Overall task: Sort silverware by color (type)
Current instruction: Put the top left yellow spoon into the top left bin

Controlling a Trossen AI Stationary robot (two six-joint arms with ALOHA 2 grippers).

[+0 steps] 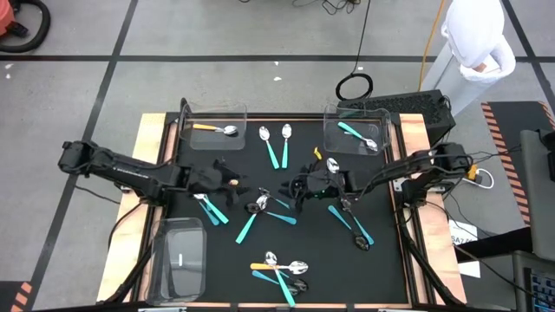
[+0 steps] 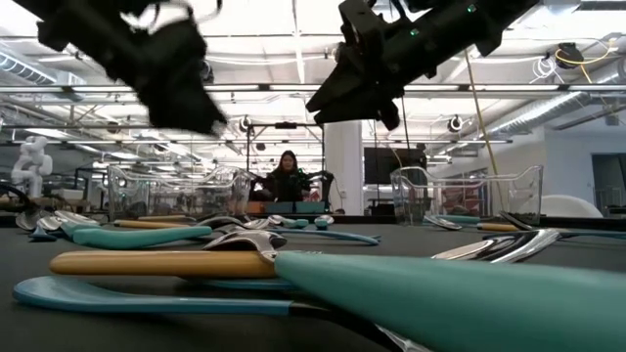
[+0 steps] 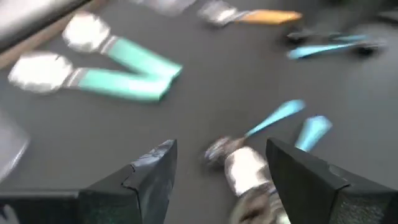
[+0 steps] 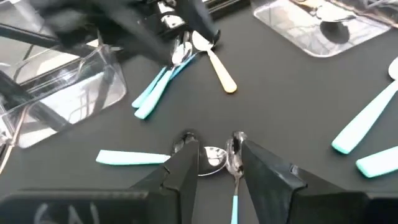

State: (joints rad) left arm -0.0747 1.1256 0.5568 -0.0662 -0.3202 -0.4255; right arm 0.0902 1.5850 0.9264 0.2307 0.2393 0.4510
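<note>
Silverware lies scattered on the black mat: two teal-handled spoons (image 1: 276, 147) at the far middle, a silver-headed teal spoon (image 1: 253, 217) in the centre, and a mixed cluster (image 1: 282, 270) at the near edge. My left gripper (image 1: 232, 184) hangs open above the mat left of centre, and a silver spoon head (image 3: 245, 171) shows on the mat between its fingers. My right gripper (image 1: 299, 191) hangs right of centre, its fingers apart. Past its fingertips (image 4: 214, 144) I see a silver head (image 4: 214, 158) and a thin teal handle (image 4: 235, 202) on the mat.
A clear bin (image 1: 187, 130) at the far left holds an orange-handled spoon (image 1: 212, 128). A bin (image 1: 328, 130) at the far right holds a teal spoon. A third bin (image 1: 160, 260) stands at the near left. A person (image 2: 287, 176) sits far behind the table.
</note>
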